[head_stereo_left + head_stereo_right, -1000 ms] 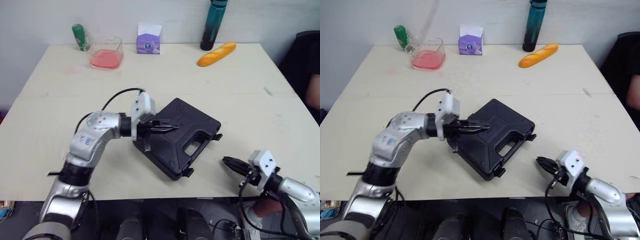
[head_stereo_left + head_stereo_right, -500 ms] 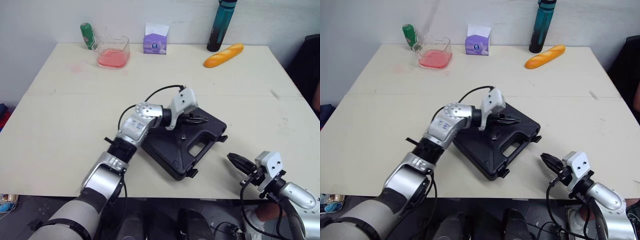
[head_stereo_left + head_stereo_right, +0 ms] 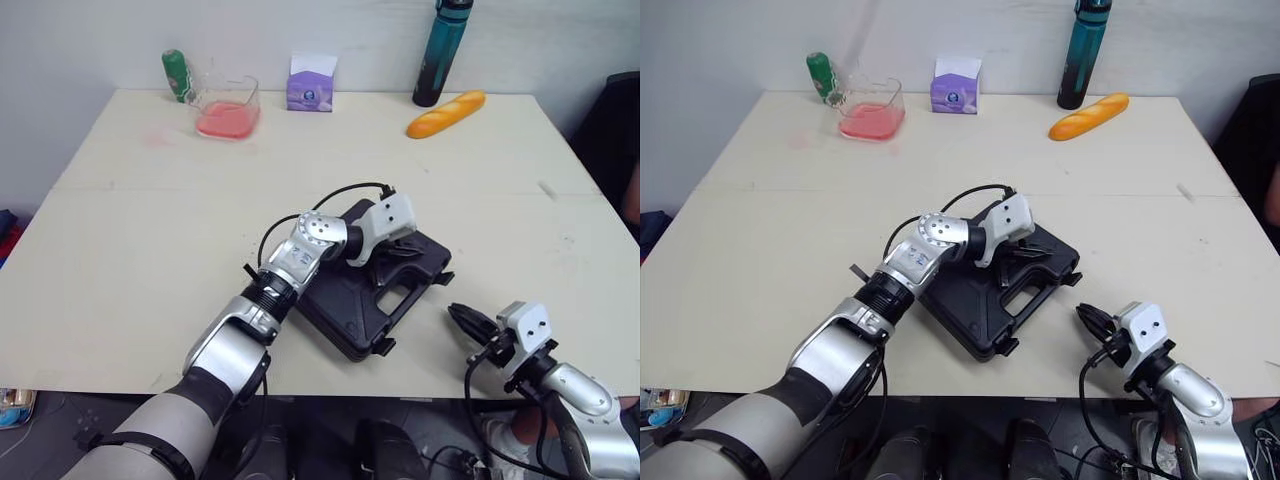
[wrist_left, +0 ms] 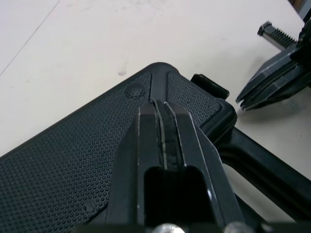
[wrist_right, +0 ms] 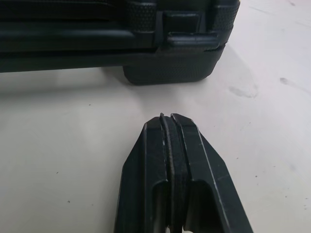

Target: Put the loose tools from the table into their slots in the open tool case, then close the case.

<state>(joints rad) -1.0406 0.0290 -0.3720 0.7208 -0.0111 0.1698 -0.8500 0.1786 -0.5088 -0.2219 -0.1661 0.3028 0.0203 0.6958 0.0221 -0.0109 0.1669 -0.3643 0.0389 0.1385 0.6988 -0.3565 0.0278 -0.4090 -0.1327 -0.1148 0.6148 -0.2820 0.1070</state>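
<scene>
The case (image 3: 370, 290) lies shut on the worktop (image 3: 150, 220), left tool (image 3: 400, 244) pinched narrow and empty on its lid, right tool (image 3: 458, 313) narrow and empty just off its near corner, so packing and closing look done, latches perhaps left.

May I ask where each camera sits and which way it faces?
Left eye view: head-mounted, looking down at closed black plastic tool case; left tool, right tool show.
Right eye view: same scene alongside.
Left wrist view: along shut left tool onto case lid.
Right wrist view: along shut right tool toward case's side.
All share the case.
</scene>
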